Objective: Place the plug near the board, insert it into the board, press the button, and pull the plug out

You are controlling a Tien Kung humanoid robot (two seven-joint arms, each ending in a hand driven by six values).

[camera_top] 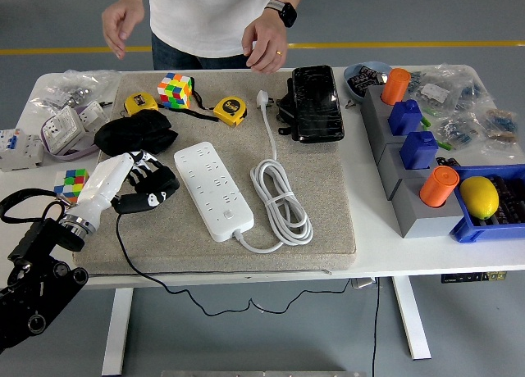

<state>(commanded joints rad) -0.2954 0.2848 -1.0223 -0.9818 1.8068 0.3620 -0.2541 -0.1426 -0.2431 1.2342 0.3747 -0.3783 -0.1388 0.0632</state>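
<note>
Leftmost, the robot's left hand, white-shelled with black fingers, reaches over the grey felt mat from the lower left, its fingers curled around a black plug whose thin black cord trails down over the table's near edge. Just behind the hand lies a crumpled black cloth pouch. To the right, apart from the plug, the white rectangular power strip lies diagonally on the mat, free of any hand, its sockets unoccupied; its coiled white cable sits beside it, ending in a white plug near the mat's far edge. Further back are a multicoloured puzzle cube and a yellow tape measure. Beyond the table stands a person, both hands raised above it and holding nothing.
</note>
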